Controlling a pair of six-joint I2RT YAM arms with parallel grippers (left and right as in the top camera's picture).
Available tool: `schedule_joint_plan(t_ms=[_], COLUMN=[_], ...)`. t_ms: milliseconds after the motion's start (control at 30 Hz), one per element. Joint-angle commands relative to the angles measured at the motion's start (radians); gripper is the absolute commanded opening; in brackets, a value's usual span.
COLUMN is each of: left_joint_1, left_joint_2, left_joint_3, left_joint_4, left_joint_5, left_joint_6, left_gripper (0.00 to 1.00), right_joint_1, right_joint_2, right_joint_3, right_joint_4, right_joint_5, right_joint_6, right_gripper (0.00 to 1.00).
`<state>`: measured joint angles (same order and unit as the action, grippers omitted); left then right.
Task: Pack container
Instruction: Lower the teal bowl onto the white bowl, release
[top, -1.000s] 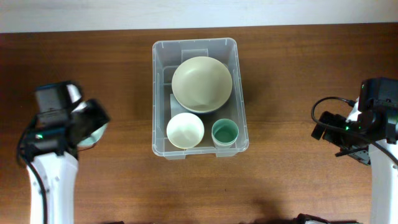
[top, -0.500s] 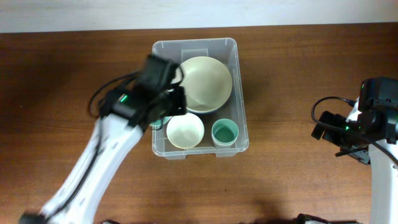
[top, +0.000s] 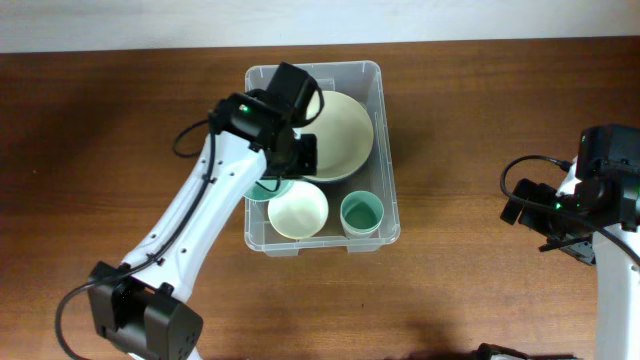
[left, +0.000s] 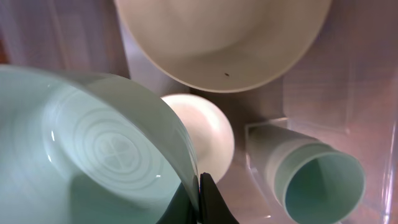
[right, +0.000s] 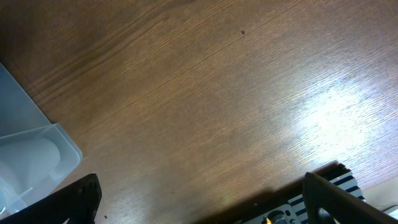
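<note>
The clear plastic container (top: 315, 69) stands at the table's middle. It holds a large cream bowl (top: 338, 132), a small cream bowl (top: 298, 211) and a pale green cup (top: 361, 213). My left gripper (top: 291, 160) is shut on the rim of a pale green bowl (top: 266, 188) and holds it tilted over the container's left side. In the left wrist view the fingers (left: 200, 200) pinch the green bowl (left: 81, 143), with the large bowl (left: 224, 37), small bowl (left: 210, 134) and cup (left: 317, 182) beyond. My right gripper (top: 525, 210) is open and empty over bare table (right: 202, 186).
The brown wooden table (top: 120, 110) spreads to both sides of the container. A pale wall strip runs along the far edge. The container's near right corner (right: 31, 155) shows at the left of the right wrist view.
My left arm has swung from the table's left side to over the container, carrying the pale green bowl. The right arm has not moved.
</note>
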<state>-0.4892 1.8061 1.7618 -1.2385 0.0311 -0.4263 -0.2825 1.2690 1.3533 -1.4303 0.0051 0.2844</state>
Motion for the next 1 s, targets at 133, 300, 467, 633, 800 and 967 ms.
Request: schedule_joint_plan(t_ms=[133,300,467,633,800,967], left_joint_1=[-0.074,-0.098,-0.107,-0.107,-0.107,-0.106], left_joint_2=[0.039,0.089,0.125,0.155,0.159,0.159], left_joint_3=[0.014,0.01,0.007,0.007,0.007,0.007], left_joint_4=[0.002,-0.021,-0.031,-0.034,-0.042,-0.043], left_joint_5=[0.022,0.024,0.026,0.026,0.026,0.025], left_joint_6=[0.017,0.016,0.016,0.016,0.016,0.016], left_gripper=[0.01,0.0,0.0,0.11,0.49,0.51], right_joint_1=[0.001,0.001,0.001,0.001,0.001,0.001], right_joint_2=[0.001,0.001,0.001,0.001,0.001,0.001], right_joint_3=[-0.002,-0.002,-0.002,-0.002,-0.002,-0.002], right_joint_4=[0.003,0.003,0.003,0.003,0.003,0.003], right_joint_5=[-0.002,-0.002,-0.002,-0.002,-0.002,-0.002], right_joint_6=[0.0,0.0,0.0,0.0,0.0,0.0], right_gripper=[0.99,0.99,0.99,0.99,0.99,0.99])
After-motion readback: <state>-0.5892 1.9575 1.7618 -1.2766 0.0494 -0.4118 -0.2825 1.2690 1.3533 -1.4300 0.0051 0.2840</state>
